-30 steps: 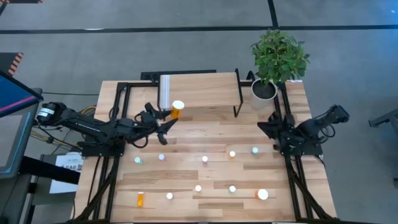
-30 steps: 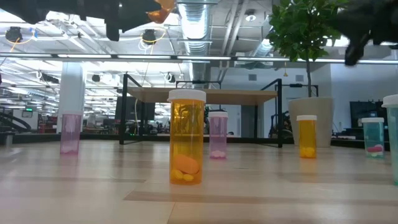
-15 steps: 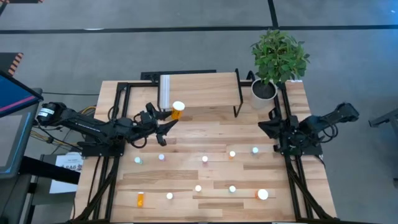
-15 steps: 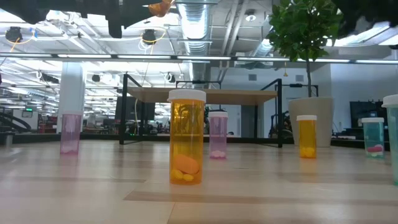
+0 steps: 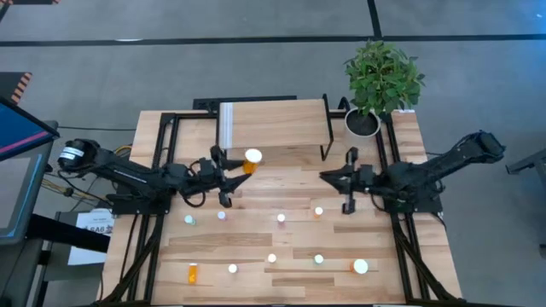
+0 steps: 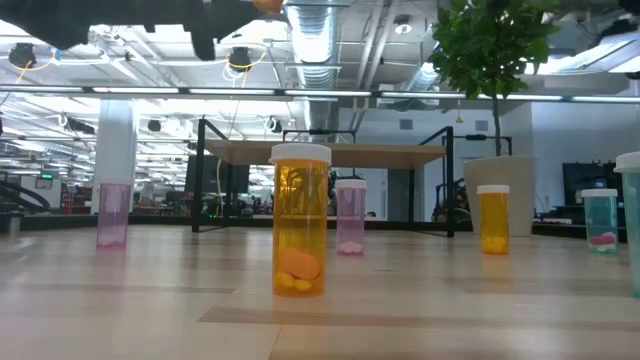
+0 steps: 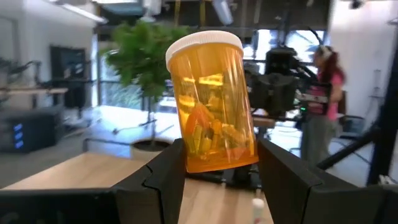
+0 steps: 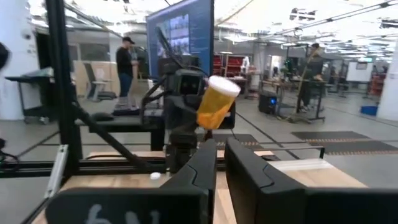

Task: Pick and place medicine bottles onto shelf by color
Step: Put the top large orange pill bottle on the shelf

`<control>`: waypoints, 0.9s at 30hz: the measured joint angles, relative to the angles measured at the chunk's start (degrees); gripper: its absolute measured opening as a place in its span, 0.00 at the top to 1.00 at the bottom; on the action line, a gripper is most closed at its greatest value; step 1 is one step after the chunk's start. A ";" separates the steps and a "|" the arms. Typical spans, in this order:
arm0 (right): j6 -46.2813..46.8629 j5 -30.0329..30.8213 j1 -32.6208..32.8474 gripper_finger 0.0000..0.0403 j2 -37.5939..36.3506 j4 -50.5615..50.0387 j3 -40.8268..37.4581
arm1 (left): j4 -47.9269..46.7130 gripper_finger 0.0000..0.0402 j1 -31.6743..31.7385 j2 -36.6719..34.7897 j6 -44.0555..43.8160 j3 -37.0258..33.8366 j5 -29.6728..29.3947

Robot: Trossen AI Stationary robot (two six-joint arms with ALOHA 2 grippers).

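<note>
Jaws of the left gripper (image 5: 232,173) are closed partway around a large orange medicine bottle (image 5: 252,159), white cap up and body tilted, carried above the bench (image 5: 256,239) just off the near edge of the shelf (image 5: 273,124); the left wrist view shows that bottle (image 7: 212,106) pinched low on its body between the two dark fingers (image 7: 163,177). Jaws of the right gripper (image 5: 348,182) are pressed almost together with nothing between them, hanging over the bench on the far side of the held bottle, facing it. By my reading, the sorting has barely begun: the shelf top looks bare in the high view, with only its white strip (image 5: 226,124) at one end, so this orange bottle would be the first to land there. Everything else is yet to be moved. Ahead of both sets of jaws, toward the front of the bench, roughly nine small white-capped bottles stand scattered, among them an orange one lying on its side (image 5: 192,274) and a larger one (image 5: 361,267). From bench level a tall orange bottle (image 6: 300,232), pink ones (image 6: 113,213) and a smaller orange one (image 6: 494,218) stand upright, untouched. A potted plant (image 5: 380,81) sits beyond the right jaws, beside the shelf's end.
</note>
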 joint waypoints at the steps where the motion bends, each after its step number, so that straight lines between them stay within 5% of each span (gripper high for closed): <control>1: -0.04 0.00 -0.18 0.84 1.83 0.04 1.30 | 2.61 0.60 -0.02 1.60 0.95 0.00 0.61; 6: -0.63 0.02 -0.94 0.70 9.35 -0.30 5.88 | 13.23 0.60 0.00 7.59 4.19 0.00 2.87; 15: 1.42 0.07 -1.58 0.34 17.26 -0.04 12.02 | 18.37 0.60 0.00 12.59 5.75 0.99 5.07; 27: 1.38 0.07 -2.78 0.27 24.87 -0.16 19.12 | 17.63 0.60 -0.11 21.73 9.41 8.58 7.88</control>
